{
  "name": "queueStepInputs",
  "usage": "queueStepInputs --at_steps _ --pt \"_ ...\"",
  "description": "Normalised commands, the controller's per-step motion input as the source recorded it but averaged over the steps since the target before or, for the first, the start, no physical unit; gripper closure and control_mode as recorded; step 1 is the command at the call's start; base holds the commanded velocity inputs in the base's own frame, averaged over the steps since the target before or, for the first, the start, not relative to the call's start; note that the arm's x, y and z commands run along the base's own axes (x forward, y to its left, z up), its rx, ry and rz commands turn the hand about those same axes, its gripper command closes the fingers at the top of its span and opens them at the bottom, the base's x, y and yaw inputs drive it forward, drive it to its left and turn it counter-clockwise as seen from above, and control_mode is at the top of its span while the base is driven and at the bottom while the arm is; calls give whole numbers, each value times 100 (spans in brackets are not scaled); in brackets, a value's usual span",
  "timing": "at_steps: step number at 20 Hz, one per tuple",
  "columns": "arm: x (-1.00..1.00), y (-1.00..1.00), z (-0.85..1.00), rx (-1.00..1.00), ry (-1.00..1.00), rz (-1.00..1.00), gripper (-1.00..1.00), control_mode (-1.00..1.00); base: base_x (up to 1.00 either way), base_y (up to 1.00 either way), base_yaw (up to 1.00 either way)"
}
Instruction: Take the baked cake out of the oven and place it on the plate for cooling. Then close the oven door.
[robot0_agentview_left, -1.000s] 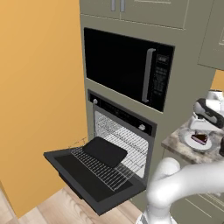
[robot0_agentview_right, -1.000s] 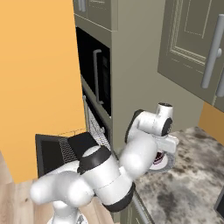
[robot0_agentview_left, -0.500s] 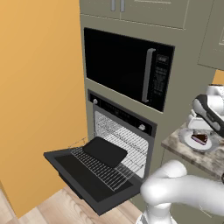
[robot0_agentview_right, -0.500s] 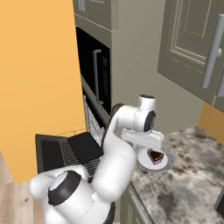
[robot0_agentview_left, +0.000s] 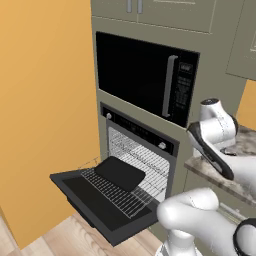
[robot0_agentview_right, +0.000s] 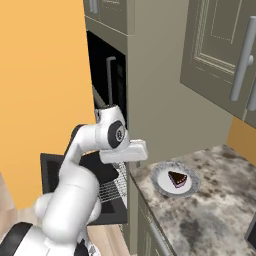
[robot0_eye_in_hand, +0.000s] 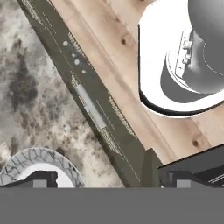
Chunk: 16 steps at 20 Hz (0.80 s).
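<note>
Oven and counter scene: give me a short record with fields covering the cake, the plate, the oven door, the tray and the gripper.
cake: small dark chocolate wedge slice, lying on the plate
plate: round white plate with grey patterned rim, on the speckled stone counter
oven door: wide flat black panel, folded down open
tray: black rectangular baking tray, on the pulled-out wire rack
gripper: open, holding nothing, beside the plate's rim
left to do: close the oven door

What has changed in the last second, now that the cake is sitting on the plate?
The gripper, already let go of the baked cake, has swung off the plate toward the oven, its jaws a little wider. The cake stays on the plate; the oven door stays open with the black tray on its rack.
</note>
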Motion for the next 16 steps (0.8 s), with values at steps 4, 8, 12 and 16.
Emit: queueStepInputs --at_steps 4,8,12,16 --pt "22 100 23 -8 15 40 -100 -100 0 0 0" --pt "28 100 8 -7 24 39 -100 -100 0 0 0" --pt "58 100 0 -3 22 38 -100 -100 0 0 0" --pt "92 100 -3 -1 23 31 -100 -100 0 0 0"
